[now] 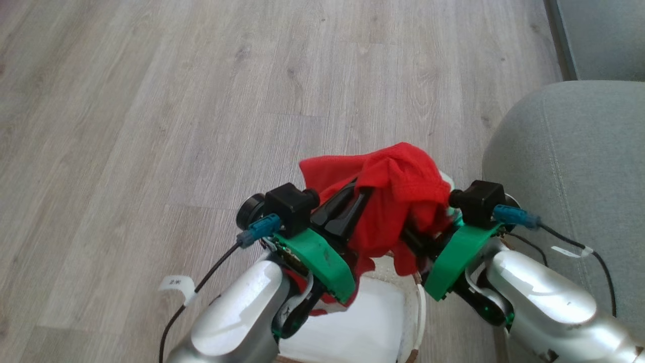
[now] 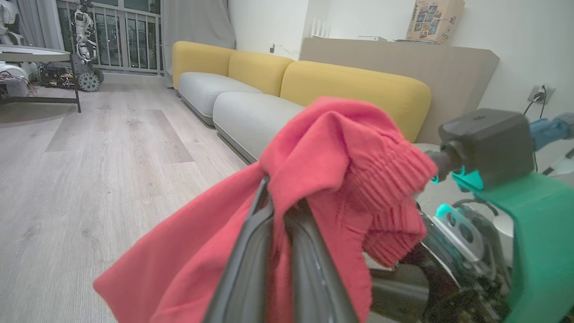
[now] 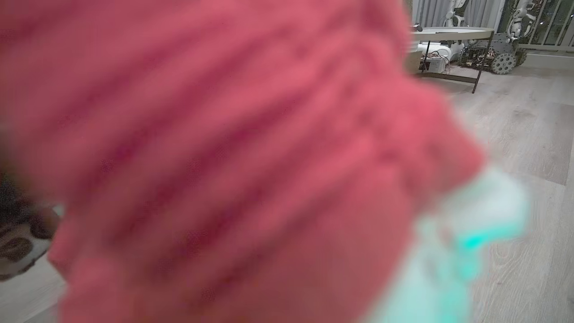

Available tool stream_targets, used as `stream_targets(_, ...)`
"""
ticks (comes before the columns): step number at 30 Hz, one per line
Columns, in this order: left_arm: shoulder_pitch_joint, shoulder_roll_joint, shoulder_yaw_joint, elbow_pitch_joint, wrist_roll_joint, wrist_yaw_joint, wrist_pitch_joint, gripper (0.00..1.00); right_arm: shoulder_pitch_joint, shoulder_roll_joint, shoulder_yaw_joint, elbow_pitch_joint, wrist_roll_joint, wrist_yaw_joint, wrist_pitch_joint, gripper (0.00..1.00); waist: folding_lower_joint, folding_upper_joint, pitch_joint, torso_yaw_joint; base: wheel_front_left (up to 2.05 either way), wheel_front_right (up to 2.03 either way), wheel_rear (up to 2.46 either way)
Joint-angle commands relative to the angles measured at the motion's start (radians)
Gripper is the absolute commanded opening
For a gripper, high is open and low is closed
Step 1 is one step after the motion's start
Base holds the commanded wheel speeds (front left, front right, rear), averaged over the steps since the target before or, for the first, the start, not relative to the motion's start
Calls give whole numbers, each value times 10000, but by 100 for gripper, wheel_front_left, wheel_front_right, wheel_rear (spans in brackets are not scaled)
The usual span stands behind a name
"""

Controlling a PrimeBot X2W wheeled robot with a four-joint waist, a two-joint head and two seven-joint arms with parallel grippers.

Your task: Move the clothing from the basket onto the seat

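Clothing [image 1: 398, 194], a red knit garment, hangs above the basket [image 1: 420, 307], draped over both grippers, w/ its lower folds dangling toward the basket opening; the grey-green seat [image 1: 569, 166] is just to the R. L gripper [image 2: 280, 208]: fingers pressed together w/ fabric pinched between them. R gripper [image 1: 417, 241]: fingers buried under fabric in head view, wrist view blurred red at close range, so its state cannot be told.

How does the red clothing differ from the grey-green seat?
The clothing is bright red; the seat is grey-green. The clothing is small and crumpled; the seat is large and smooth. The clothing hangs from the left gripper above the basket; the seat lies apart, to the right. Both are fabric.
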Motion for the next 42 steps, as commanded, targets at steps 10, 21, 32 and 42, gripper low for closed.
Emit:
stream_targets(10,-434,223,468,-22,-233,235,-297,0,0,-112,-366,-836,-29,-2,-67,0,0,0,-59,-354,0,0,0)
stream_targets(21,-268,359,648,169,-314,449,-501,0,744,-466,-1631,-1650,-389,-2,-67,0,0,0,-24,-734,0,0,0)
stream_targets(32,-221,390,755,386,-399,643,-613,100,1081,-748,-2738,-2264,-757,-2,-67,0,0,0,102,-1253,0,0,0)
stream_targets(42,-180,413,752,537,-448,716,-676,100,1205,-1143,-3527,-2802,-1045,-2,-67,0,0,0,152,-1862,0,0,0)
